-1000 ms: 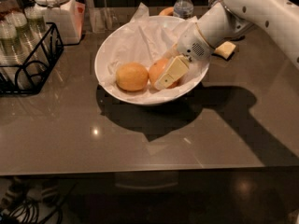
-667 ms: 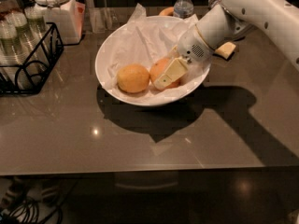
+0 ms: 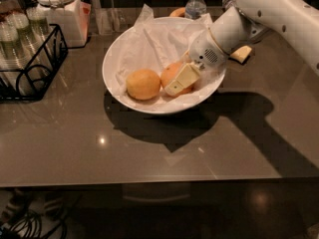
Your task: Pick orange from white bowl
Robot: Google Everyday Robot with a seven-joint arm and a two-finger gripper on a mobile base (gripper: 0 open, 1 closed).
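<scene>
Right now the gripper (image 3: 178, 80) reaches down into the white bowl (image 3: 107, 76) from the right. The orange (image 3: 169, 72) lies between its fingers, beside a paler fruit (image 3: 143, 83). Whether it has clamped the orange, I cannot tell.

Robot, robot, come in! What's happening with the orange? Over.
Gripper down in bowl, at orange. Orange in bowl, not lifted. Paler fruit close beside it.
</scene>
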